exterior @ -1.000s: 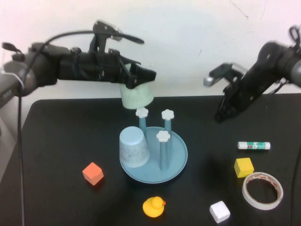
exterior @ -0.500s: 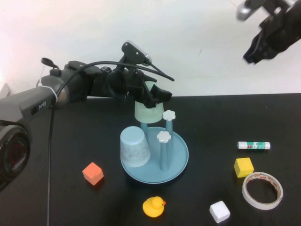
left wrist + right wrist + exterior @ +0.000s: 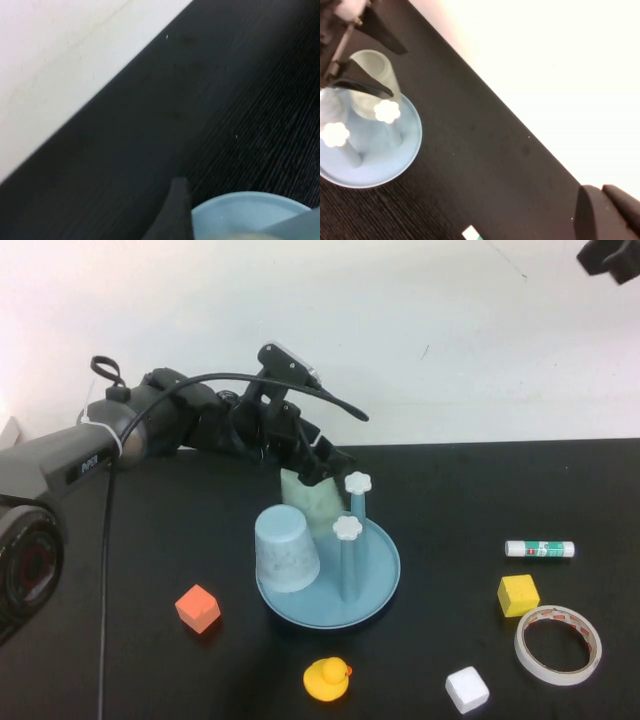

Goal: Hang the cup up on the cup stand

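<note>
The pale mint-green cup sits upside down over a back peg of the round blue cup stand. My left gripper reaches in from the left and straddles the cup's upper part. In the right wrist view its two black fingers flank the cup, with a gap showing on one side, so it is open. Two white flower caps top the other pegs. One dark finger shows beside the blue stand rim. My right gripper is shut and empty, raised high at the far right.
A light blue speckled cup stands inverted on the stand's left side. Around it lie an orange cube, a yellow duck, a white cube, a yellow cube, a tape roll and a glue stick.
The cup has come down over the back peg and covers its cap. My left gripper lowered with it and its fingers spread. My right arm rose toward the top right corner.
</note>
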Available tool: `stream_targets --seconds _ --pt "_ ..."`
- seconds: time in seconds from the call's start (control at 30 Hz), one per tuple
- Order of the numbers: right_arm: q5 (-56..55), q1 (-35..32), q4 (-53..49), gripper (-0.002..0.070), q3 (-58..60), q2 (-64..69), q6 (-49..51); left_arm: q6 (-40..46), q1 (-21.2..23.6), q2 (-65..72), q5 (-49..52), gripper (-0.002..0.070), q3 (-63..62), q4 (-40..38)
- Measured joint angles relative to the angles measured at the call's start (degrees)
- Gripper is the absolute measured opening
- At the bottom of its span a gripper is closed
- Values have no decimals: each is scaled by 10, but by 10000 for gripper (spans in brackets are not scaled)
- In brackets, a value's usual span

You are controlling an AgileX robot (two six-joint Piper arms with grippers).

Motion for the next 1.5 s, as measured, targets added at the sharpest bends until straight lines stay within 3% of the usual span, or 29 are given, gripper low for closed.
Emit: stream_targets --seconds 0.17,0.27,0.37,0.57,0.67,0.93,1.17,1.37,1.5 --pt "20 0 0 -2 0 -41 4 -18 0 -4 6 648 0 17" --pt "21 0 0 -2 11 -66 4 -20 0 -25 10 606 0 32" --pt "21 0 -5 -2 37 -94 4 -47 1 -60 10 494 0 70" --pt "-16 0 -18 -2 178 -186 5 -148 40 -173 36 121 0 165" --pt "-66 0 -30 -2 274 -242 5 -179 72 -239 61 36 0 197" --pt "-232 0 -35 -2 544 -415 -6 -236 143 -406 109 3 0 221" --pt "-308 0 -35 -2 712 -546 -9 -284 153 -479 130 0 18 301" --pt "-364 0 -34 -2 835 -662 -9 -287 154 -557 66 0 115 345" --pt "-388 0 -33 -2 901 -744 -9 -287 154 -639 -32 0 211 386"
